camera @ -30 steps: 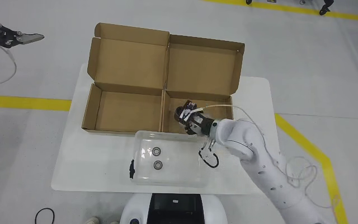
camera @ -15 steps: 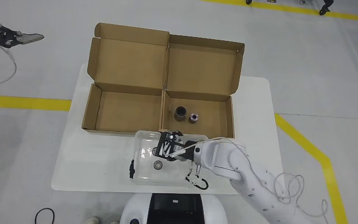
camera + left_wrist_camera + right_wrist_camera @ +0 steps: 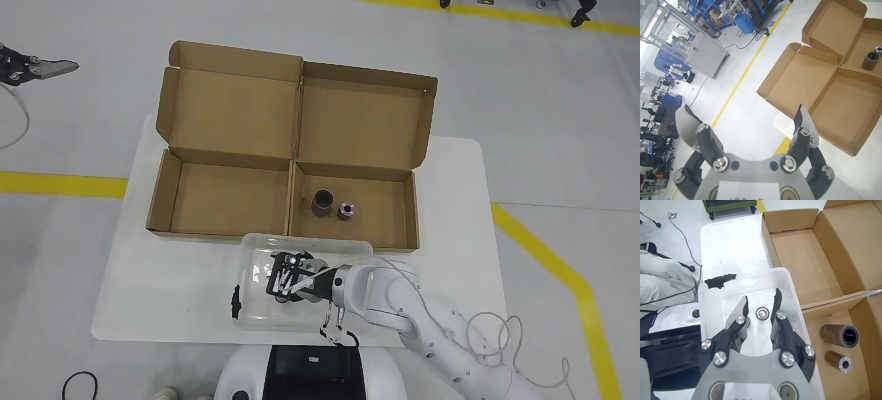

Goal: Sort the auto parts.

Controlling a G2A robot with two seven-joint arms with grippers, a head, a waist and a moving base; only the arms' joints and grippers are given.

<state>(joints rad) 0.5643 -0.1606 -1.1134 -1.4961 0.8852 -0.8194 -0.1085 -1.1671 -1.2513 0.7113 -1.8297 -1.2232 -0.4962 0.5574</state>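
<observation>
**Near field.** My right claw point(image 3: 762, 294), fingers apart and holding nothing, hovers above the clear bin point(image 3: 791, 279) at the near edge of the table point(image 3: 450, 250). A second ago it hung over the right-hand box point(image 3: 385, 212). It has since swung back towards me and dipped slightly, staying above the bin walls. I read this as one delivery finished and the next pick begun.

A bearing ring point(image 3: 762, 313) lies on the bin floor in view between my fingers. A second ring point(image 3: 748, 322) sits just beside it, partly behind one finger.

**Middle field.** The bin's far wall stands just beside the box's near wall, so any carry must rise above both rims. The open room is overhead, not sideways.

The large sleeve point(image 3: 839, 335) and small bush point(image 3: 838, 362) sit near each other, not touching, in the right-hand box. The left-hand box point(image 3: 230, 200) adjoins it.

**Far field.** My left claw point(image 3: 743, 109), fingers wide apart, is held over the floor, well off the table's far left corner.
</observation>
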